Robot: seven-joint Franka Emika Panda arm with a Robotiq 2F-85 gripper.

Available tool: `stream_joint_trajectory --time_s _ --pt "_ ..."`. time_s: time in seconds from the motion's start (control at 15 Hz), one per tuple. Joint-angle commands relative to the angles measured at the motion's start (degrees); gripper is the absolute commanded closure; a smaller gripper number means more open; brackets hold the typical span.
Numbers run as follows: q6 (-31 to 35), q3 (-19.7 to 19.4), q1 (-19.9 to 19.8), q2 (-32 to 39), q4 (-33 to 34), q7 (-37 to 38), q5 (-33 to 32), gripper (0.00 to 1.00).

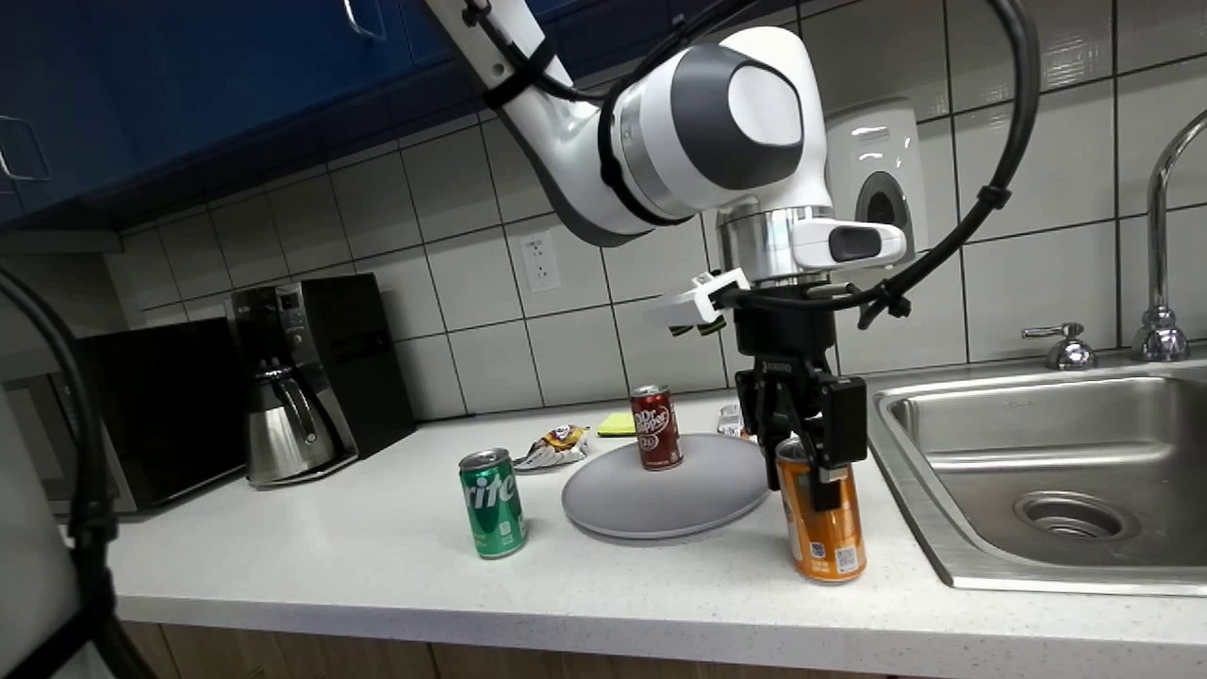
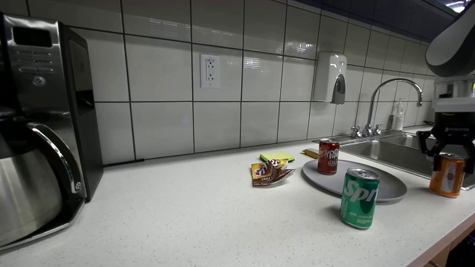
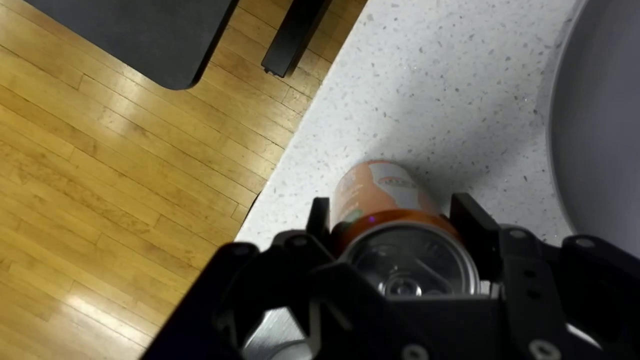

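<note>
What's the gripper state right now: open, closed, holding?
Gripper: closed on the orange can, fingers at opposite sides.

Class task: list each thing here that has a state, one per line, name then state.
Orange can: standing upright
Claw: around that can; whether gripping, unclear
Sprite can: standing upright
Dr Pepper can: standing upright
Gray plate: lying flat under the Dr Pepper can
Snack wrapper: crumpled
Sponge: lying flat
Carafe: seated in the coffee maker
Faucet: no water seen running
</note>
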Motion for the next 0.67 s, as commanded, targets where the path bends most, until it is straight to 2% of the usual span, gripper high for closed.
stream_joint_trajectory --time_s 0.0,0.6 --pt "0.2 -0.5 0.8 -3.6 -0.8 1.0 -2.5 0.62" --pt "-1.0 1.6 2.7 -4.5 1.6 -0.2 -3.0 0.62"
